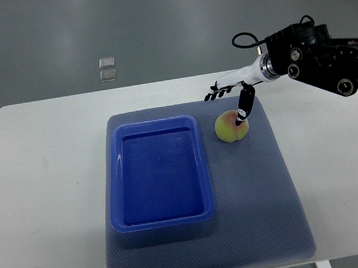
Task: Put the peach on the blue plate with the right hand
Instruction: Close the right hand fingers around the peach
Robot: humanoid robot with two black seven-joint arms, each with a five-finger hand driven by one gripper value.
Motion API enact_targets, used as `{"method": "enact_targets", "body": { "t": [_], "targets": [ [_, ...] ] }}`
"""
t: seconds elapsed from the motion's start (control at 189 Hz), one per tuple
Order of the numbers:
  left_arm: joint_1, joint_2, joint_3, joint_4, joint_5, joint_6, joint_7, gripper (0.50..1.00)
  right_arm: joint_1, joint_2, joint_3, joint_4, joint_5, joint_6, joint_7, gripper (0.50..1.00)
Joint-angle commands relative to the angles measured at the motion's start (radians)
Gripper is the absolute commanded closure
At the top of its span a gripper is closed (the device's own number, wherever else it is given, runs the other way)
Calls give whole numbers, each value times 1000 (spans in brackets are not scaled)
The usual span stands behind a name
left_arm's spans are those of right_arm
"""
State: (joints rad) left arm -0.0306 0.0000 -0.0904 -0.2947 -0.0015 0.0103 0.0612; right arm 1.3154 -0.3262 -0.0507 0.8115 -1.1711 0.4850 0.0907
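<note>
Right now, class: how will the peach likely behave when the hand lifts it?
The peach looks round, so it may roll on the mat if nudged. Its skin looks smooth, so the right hand with its thin fingers might slip. Probably soft; squeezing could bruise it.

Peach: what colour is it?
Yellow-green with a pink-red blush, on the peach in the top view.

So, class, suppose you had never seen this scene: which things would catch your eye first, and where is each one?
First the deep blue rectangular plastic tray, empty, on the left of the grey-blue textured mat. Next the round yellow-pink peach on the mat just right of the tray's far corner. Then the robot's black and white right hand reaching in from the right, one finger down on the peach, the others spread.
</note>
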Motion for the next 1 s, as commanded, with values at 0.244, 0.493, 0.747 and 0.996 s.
{"method": "enact_targets", "body": {
  "t": [0.244, 0.493, 0.747, 0.996],
  "targets": [
    [0, 0, 3, 2, 0, 0, 0, 500, -76, 19, -9, -11, -8, -80, 9, 568],
    [1, 0, 3, 2, 0, 0, 0, 500, -107, 27, -14, -11, -15, -98, 21, 570],
    [0, 0, 1, 6, 0, 0, 0, 500, -134, 29, -15, -11, -35, -138, 27, 595],
    [0, 0, 1, 6, 0, 0, 0, 500, -139, 29, -23, -12, -87, -178, 60, 987]
  ]
}}
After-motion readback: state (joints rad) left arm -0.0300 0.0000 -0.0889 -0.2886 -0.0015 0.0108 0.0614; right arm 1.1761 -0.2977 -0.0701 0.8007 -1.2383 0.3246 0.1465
